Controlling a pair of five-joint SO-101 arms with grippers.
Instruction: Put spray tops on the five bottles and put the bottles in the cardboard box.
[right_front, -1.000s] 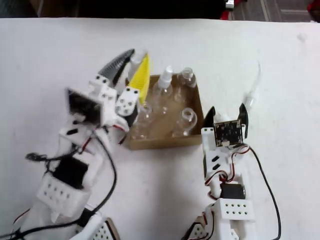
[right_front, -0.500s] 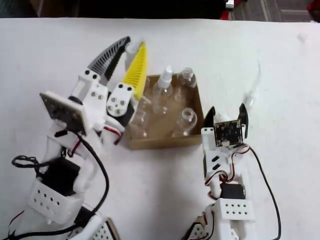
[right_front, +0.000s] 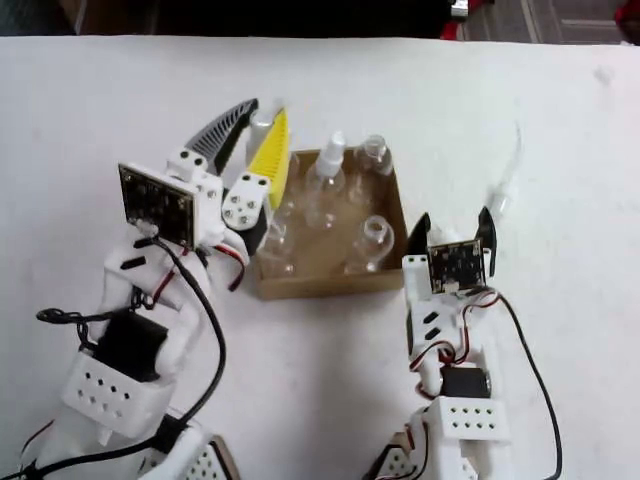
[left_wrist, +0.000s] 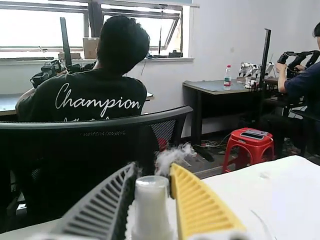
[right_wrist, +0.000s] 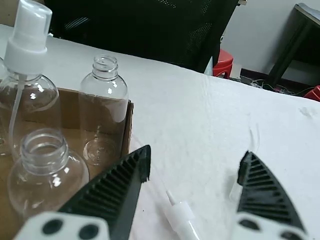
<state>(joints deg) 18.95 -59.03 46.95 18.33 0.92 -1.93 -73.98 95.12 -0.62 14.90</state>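
The left gripper (right_front: 266, 112) is clamping a white spray top (left_wrist: 150, 210) between its grey and yellow fingers, just off the far left corner of the cardboard box (right_front: 320, 283). Bottles are standing upright in the box: a capped bottle (right_front: 325, 175) is wearing its sprayer, and open-necked bottles (right_front: 372, 243) are standing around it. The right gripper (right_front: 452, 225) is resting just right of the box, fingers spread and grasping nothing, with a loose spray top (right_front: 500, 195) lying on the table (right_front: 120, 90) beyond it.
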